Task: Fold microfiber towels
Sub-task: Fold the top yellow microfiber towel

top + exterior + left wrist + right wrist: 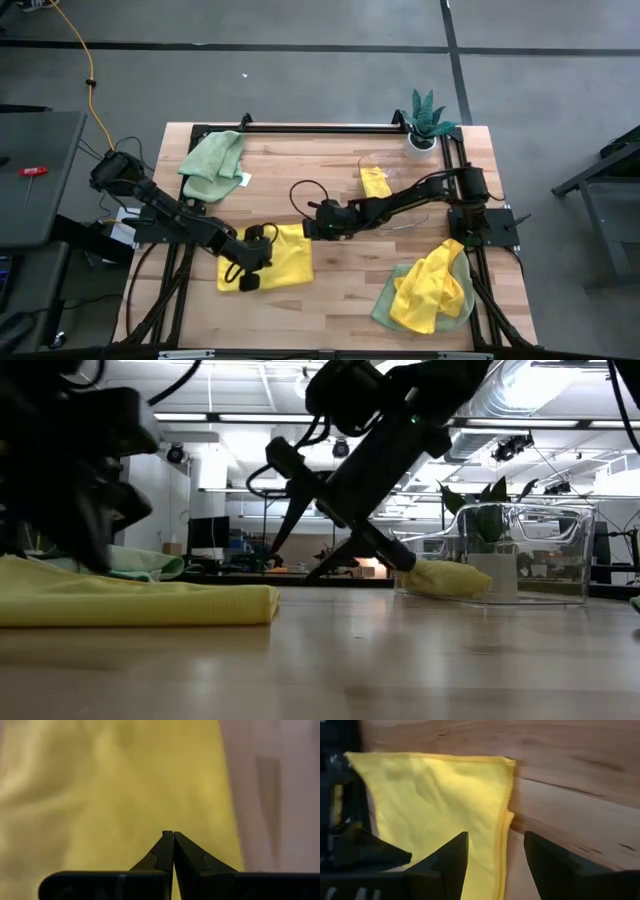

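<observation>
A folded yellow microfiber towel lies flat on the wooden table, left of the middle. My left gripper is shut and points slanting down at the towel's top. My right gripper stands open low over the towel's far right corner. In the right wrist view one finger is over the cloth and the other over bare wood, with the towel's hemmed edge between them. They do not visibly touch it. My left gripper's shut fingertips slant down at the middle of the yellow towel's top. Whether they touch the cloth I cannot tell.
A pale green towel lies crumpled at the far left. A clear container at the far right holds a small folded yellow towel. A potted plant stands at the far right corner. Yellow and green towels are heaped near right.
</observation>
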